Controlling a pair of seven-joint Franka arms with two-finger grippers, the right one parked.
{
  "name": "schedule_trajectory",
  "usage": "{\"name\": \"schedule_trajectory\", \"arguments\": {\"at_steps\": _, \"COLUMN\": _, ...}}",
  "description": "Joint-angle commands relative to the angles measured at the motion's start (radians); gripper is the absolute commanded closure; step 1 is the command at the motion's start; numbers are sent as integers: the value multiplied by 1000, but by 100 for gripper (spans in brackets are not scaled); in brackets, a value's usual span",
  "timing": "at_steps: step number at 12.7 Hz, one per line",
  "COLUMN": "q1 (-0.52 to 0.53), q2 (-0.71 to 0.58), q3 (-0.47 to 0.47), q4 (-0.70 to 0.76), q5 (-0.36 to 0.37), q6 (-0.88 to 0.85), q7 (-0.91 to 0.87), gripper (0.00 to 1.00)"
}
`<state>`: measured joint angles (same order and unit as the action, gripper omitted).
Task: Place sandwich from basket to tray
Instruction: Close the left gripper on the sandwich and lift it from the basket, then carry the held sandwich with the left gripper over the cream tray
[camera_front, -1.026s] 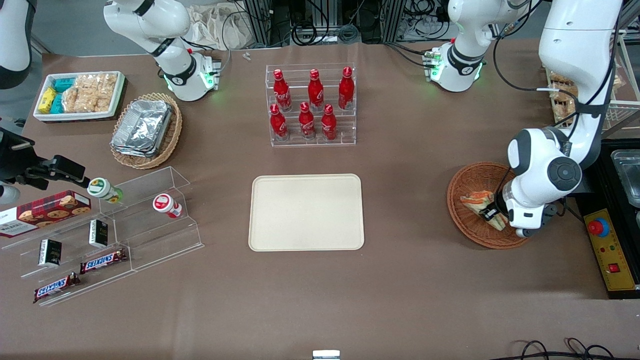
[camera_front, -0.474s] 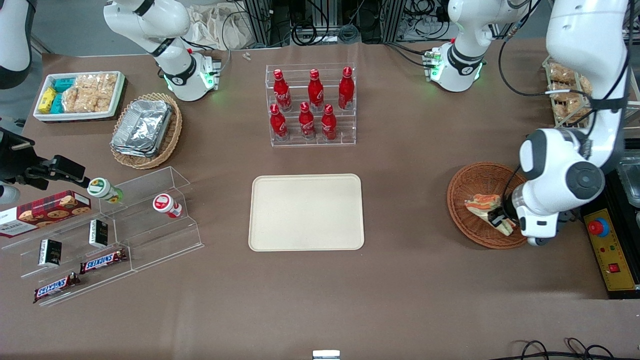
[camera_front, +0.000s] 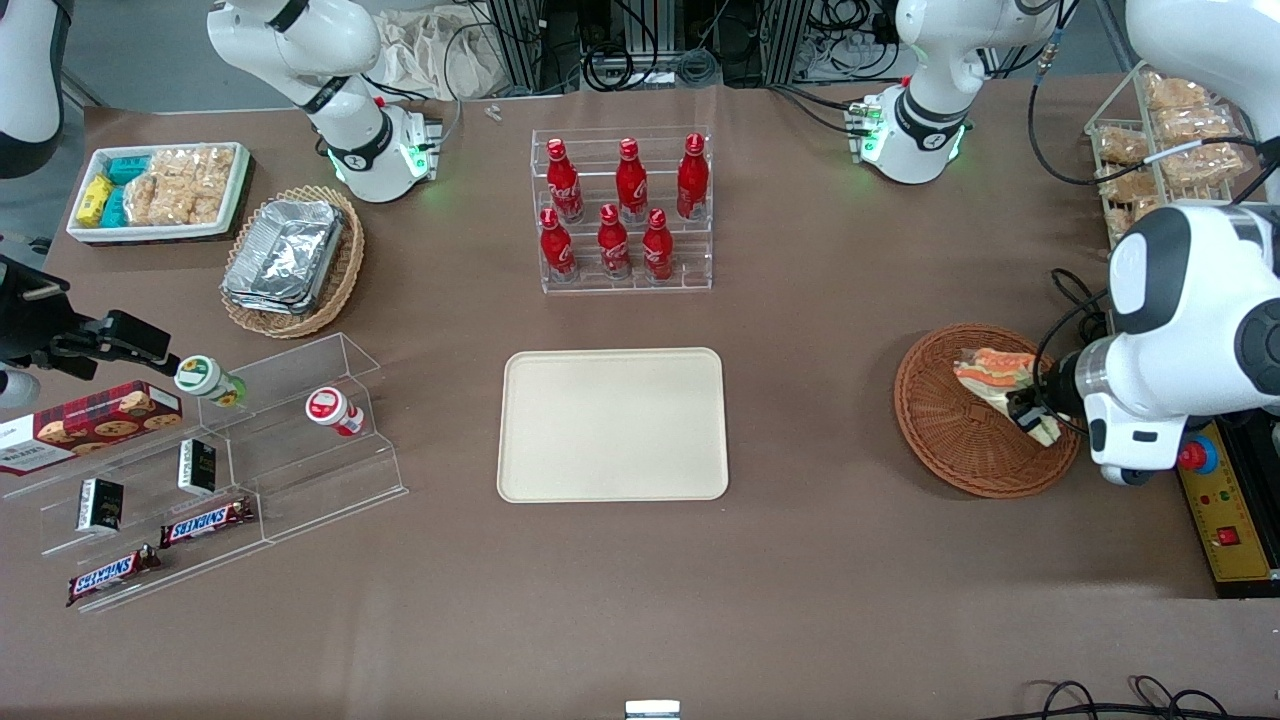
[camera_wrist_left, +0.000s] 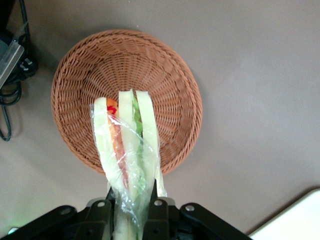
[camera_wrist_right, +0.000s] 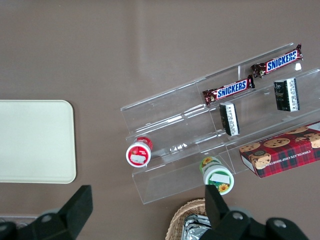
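My left gripper (camera_front: 1030, 415) is shut on the sandwich (camera_front: 995, 375), a plastic-wrapped wedge of white bread with orange and green filling, and holds it lifted above the reddish-brown wicker basket (camera_front: 945, 430). In the left wrist view the sandwich (camera_wrist_left: 125, 150) stands between the two fingers (camera_wrist_left: 159, 202) with the empty basket (camera_wrist_left: 165, 65) below it. The cream tray (camera_front: 612, 424) lies bare at the table's middle, well toward the parked arm from the basket; its corner shows in the left wrist view (camera_wrist_left: 295, 220) and its end in the right wrist view (camera_wrist_right: 35, 140).
A clear rack of red cola bottles (camera_front: 620, 210) stands farther from the front camera than the tray. A control box with a red button (camera_front: 1197, 455) lies beside the basket. A wire rack of packaged snacks (camera_front: 1160, 140) stands at the working arm's end. Clear snack shelves (camera_front: 220, 470) stand toward the parked arm.
My gripper has risen and moved toward the working arm's end of the table with the sandwich, lifting it off the basket floor.
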<state>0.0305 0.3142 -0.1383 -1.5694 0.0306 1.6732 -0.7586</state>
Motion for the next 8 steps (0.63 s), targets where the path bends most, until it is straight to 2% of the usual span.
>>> {"name": "schedule_trajectory", "arguments": {"at_steps": 1, "q1": -1, "q2": -33, "q3": -49, "q4": 25, "q5": -9, "q6": -76, "q7": 47, "gripper": 76}}
{"name": "schedule_trajectory", "arguments": {"at_steps": 4, "q1": -1, "q2": -38, "q3": -109, "q4": 42, "q5": -11, "q6": -89, "q7": 65, "gripper": 74}}
{"name": "schedule_trajectory", "arguments": {"at_steps": 5, "q1": -1, "q2": -38, "q3": -139, "q4": 45, "q5": -11, "q6": -93, "q7": 120, "gripper": 67}}
{"name": "schedule_trajectory", "arguments": {"at_steps": 8, "q1": -3, "q2": -12, "q3": -263, "q4": 45, "q5": 2, "q6": -79, "q7": 36, "gripper": 67}}
